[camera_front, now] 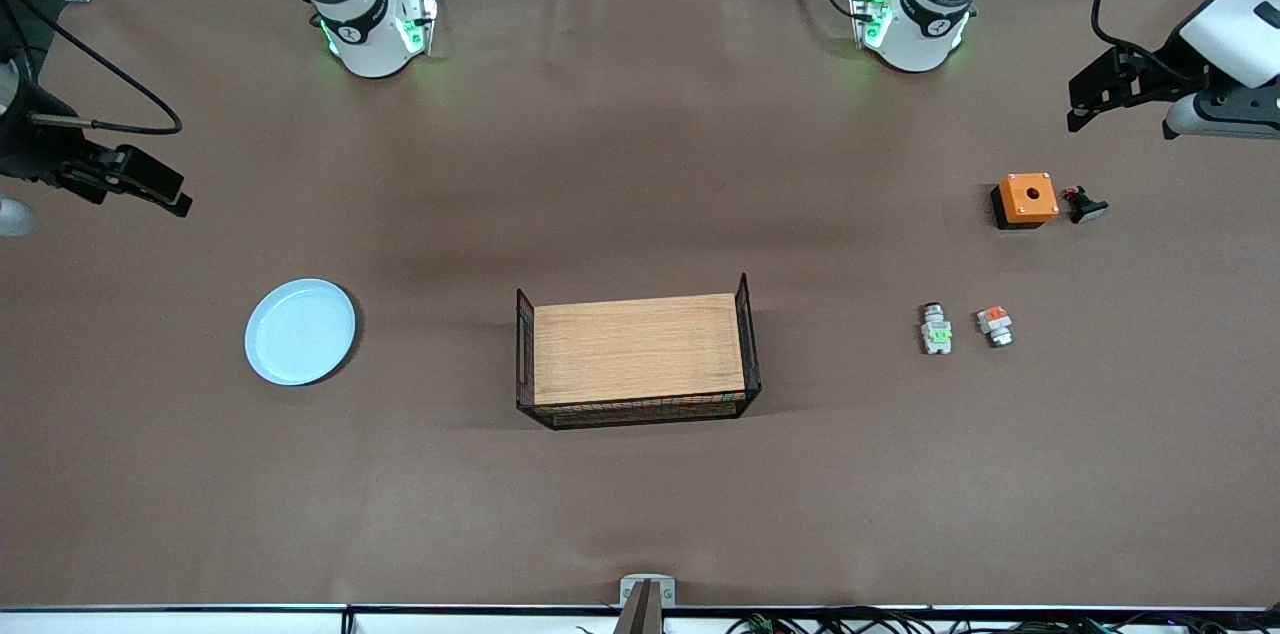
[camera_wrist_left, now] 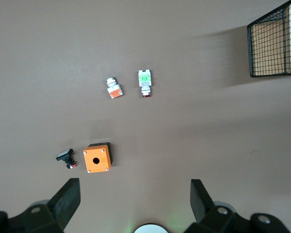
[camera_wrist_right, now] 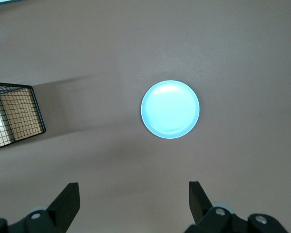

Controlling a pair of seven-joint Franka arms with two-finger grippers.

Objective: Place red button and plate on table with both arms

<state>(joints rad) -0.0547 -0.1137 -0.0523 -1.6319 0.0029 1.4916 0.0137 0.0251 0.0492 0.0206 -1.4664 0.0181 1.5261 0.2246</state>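
1. Red button (camera_front: 936, 329): it lies flat on the table (camera_front: 640, 514) toward the left arm's end, with the tray's wooden floor well apart from it toward the table's middle. Its long axis runs roughly toward and away from the front camera; the dark reddish cap points toward the robots' bases and the green block sits at the end nearer that camera.
2. Similar parts: a piece with an orange block (camera_front: 995, 324) lies just beside the red button without touching it. An orange square box (camera_front: 1026, 199) and a small black part (camera_front: 1085, 206) lie farther from the front camera.
3. Left gripper (camera_front: 1085, 114): it hangs empty in the air over the table edge at its own end, fingers spread wide apart. The left wrist view shows the red button (camera_wrist_left: 145, 82) well ahead of the spread fingers (camera_wrist_left: 68, 199).
4. Plate (camera_front: 300, 331): it sits upright and empty on the table toward the right arm's end, well apart from the wire-ended tray (camera_front: 637, 351).
5. Right gripper (camera_front: 150, 184): it hangs empty over the table at its own end, fingers spread. In the right wrist view the plate (camera_wrist_right: 170, 109) lies ahead, right of centre, toward the right-hand finger's line.
6. Governing relation: each thing lies at one arm's end only. Judged from this, the left arm is the nearer to the red button and the right arm to the plate.
7. Likely requirement: closing across the button's narrow width, crosswise to its long axis, while avoiding the orange-block piece.
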